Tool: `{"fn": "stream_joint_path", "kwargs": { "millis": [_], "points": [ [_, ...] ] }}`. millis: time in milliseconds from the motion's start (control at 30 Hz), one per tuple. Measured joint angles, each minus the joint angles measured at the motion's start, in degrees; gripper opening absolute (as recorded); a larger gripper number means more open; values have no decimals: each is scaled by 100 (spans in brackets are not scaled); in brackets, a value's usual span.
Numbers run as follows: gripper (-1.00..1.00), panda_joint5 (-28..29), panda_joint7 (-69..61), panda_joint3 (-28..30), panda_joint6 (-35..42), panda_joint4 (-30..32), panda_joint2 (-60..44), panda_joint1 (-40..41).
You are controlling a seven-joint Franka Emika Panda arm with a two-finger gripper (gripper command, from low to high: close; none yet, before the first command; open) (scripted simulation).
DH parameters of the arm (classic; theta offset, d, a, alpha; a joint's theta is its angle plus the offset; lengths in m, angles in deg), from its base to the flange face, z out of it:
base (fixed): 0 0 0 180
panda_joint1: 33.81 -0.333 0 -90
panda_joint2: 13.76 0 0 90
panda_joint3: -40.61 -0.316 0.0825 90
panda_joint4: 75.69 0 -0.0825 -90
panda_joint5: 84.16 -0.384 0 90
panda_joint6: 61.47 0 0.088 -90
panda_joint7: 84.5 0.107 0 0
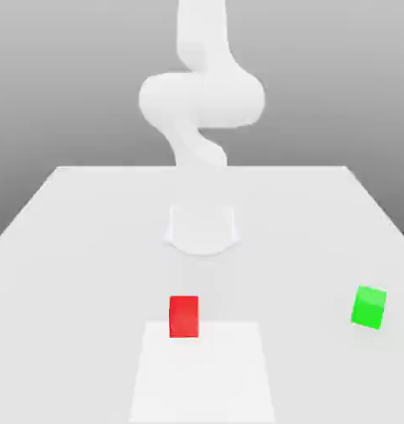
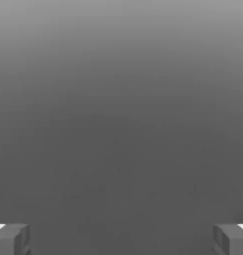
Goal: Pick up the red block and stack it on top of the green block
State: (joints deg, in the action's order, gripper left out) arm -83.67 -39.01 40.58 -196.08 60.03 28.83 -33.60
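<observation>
The red block [image 1: 184,316] rests on the white table [image 1: 81,248], near the front and a little toward the exterior view's left. The green block [image 1: 369,306] sits on the same table far off toward the exterior view's right, well apart from the red one. In the hand view my gripper [image 2: 121,240] is open: its two grey fingertips [image 2: 12,239] stand wide apart with nothing between them, and only a plain grey backdrop lies beyond. Neither block is touched by anything.
The white arm [image 1: 201,99] rises from its round base [image 1: 203,228] at the middle of the table, behind the red block. A paler rectangular patch [image 1: 203,373] lies at the table's front edge, just beside the red block.
</observation>
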Motion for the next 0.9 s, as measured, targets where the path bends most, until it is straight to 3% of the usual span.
{"fn": "stream_joint_path", "kwargs": {
  "millis": [433,567,800,833,900],
  "points": [
    [0,199,-308,225,-1801,2508,-2123,151],
    [0,159,-505,357,-2650,3282,-3185,182],
    [0,-199,-811,124,-4162,3293,-5012,366],
    [-100,-214,-825,75,-4284,3276,-5154,413],
    [-100,-211,-821,75,-4283,3276,-5154,413]
  ]
}}
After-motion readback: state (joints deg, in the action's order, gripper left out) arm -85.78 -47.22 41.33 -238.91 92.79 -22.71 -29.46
